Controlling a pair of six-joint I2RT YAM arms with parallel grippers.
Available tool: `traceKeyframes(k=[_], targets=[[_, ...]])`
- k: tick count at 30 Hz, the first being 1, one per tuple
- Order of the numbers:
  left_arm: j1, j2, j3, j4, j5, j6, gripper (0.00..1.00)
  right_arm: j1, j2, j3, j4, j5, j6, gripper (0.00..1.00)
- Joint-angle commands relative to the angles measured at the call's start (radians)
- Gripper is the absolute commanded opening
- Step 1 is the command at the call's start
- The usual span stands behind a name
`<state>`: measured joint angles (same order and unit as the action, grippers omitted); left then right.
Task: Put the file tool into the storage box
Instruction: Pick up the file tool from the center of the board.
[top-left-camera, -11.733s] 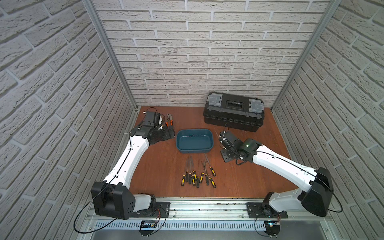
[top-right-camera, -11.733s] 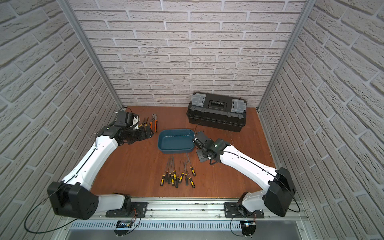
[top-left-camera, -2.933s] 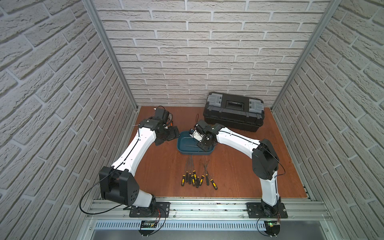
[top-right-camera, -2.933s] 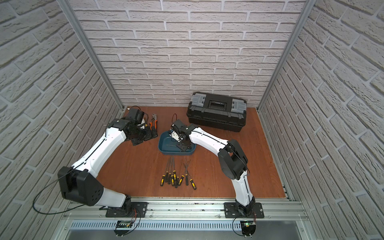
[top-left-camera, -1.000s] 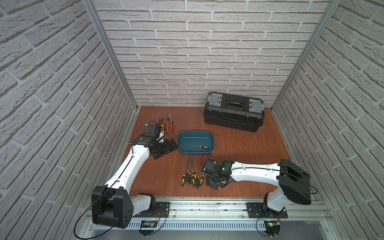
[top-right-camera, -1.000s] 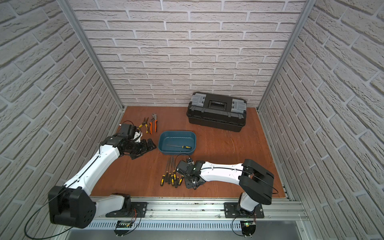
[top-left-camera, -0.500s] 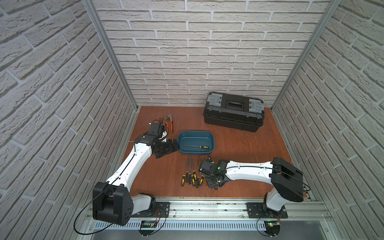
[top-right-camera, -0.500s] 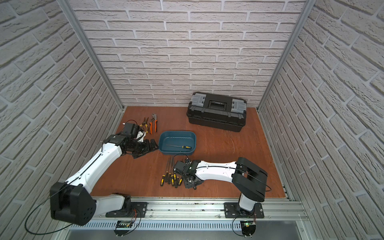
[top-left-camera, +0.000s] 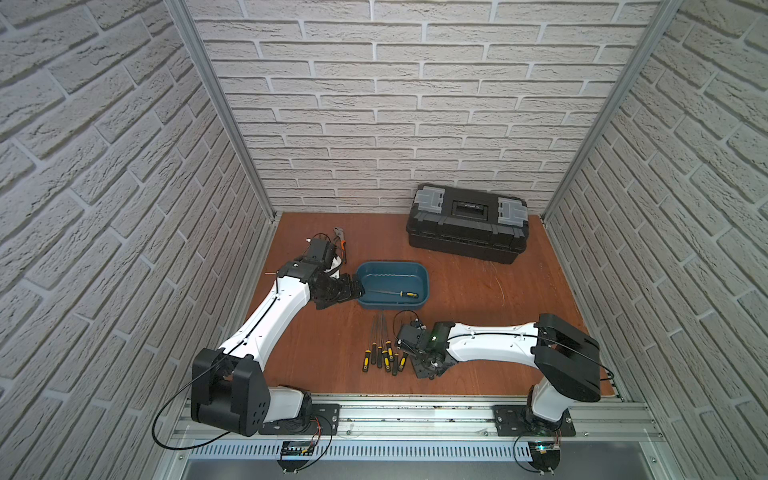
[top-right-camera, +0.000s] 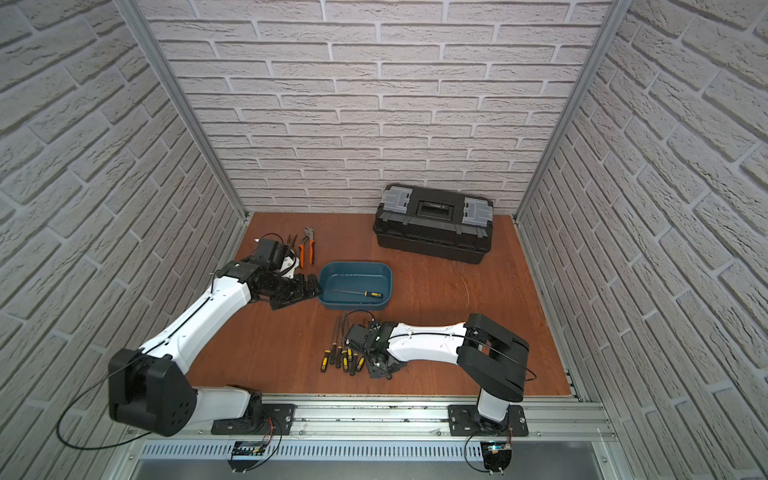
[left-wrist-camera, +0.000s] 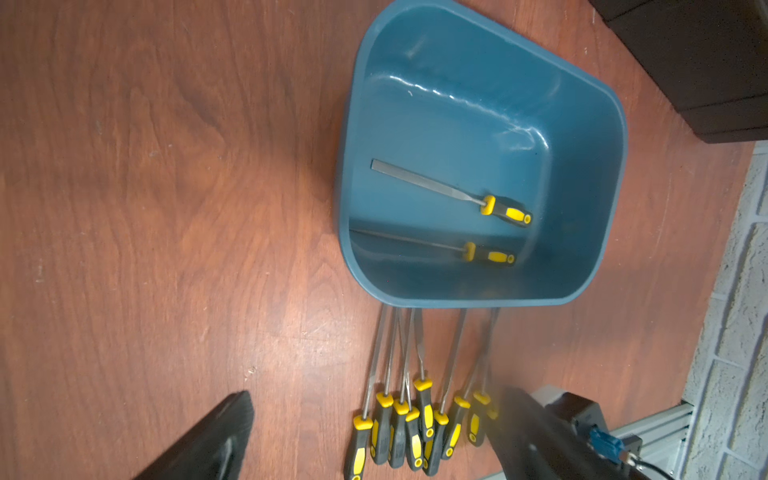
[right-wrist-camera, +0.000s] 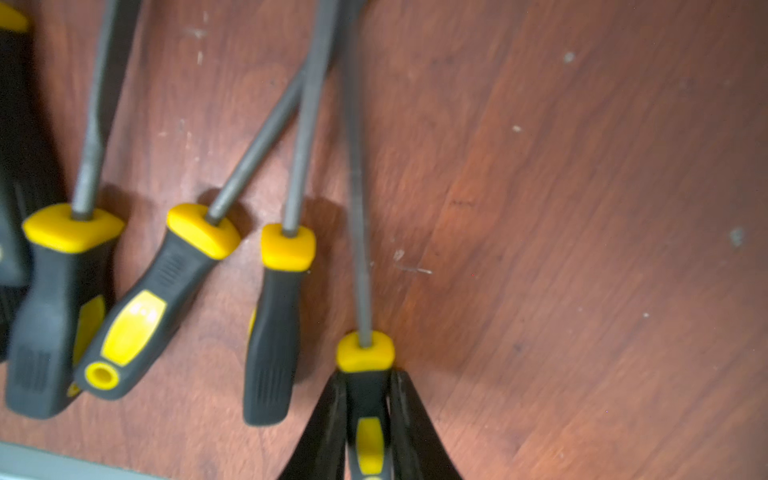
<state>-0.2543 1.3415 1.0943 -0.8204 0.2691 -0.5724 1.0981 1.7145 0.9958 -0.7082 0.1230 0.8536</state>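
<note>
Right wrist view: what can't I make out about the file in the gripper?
- Held file, right wrist view: shaft tip cut off by the top edge.
- Its handle butt: cut off by the bottom edge, between the right gripper fingers.
- Shaft surface: blurred.
- Both top views: the grip is hidden under the wrist.

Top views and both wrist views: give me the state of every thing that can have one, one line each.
storage box: lidless, upright, two files inside.
files in the box: lying flat on the bottom.
right tool: shut on a file's handle.
gripped file: held by its handle, down at the table.
left tool: open, empty, beside the box.
other files: lying loose on the table.
toolbox: lid closed.
</note>
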Motion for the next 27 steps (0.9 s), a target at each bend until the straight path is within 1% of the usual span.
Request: traceKeyframes(k=[1, 6, 12, 22, 27], targets=[[-0.005, 0.013, 0.043, -0.021, -0.017, 0.026, 0.98, 0.006, -0.046, -0.034, -0.07, 0.055, -0.002, 0.17], [-0.013, 0.011, 0.051, -0.021, -0.026, 0.025, 0.98, 0.008, -0.087, -0.034, -0.145, 0.094, -0.017, 0.13], [-0.021, 0.011, 0.053, -0.006, -0.025, 0.015, 0.98, 0.006, -0.123, -0.028, -0.215, 0.13, -0.015, 0.12], [-0.034, -0.003, 0.068, -0.002, -0.042, 0.013, 0.98, -0.001, -0.276, -0.056, -0.28, 0.229, 0.022, 0.13], [-0.037, -0.016, 0.073, 0.027, -0.026, 0.009, 0.98, -0.036, -0.363, -0.029, -0.28, 0.266, -0.048, 0.13]])
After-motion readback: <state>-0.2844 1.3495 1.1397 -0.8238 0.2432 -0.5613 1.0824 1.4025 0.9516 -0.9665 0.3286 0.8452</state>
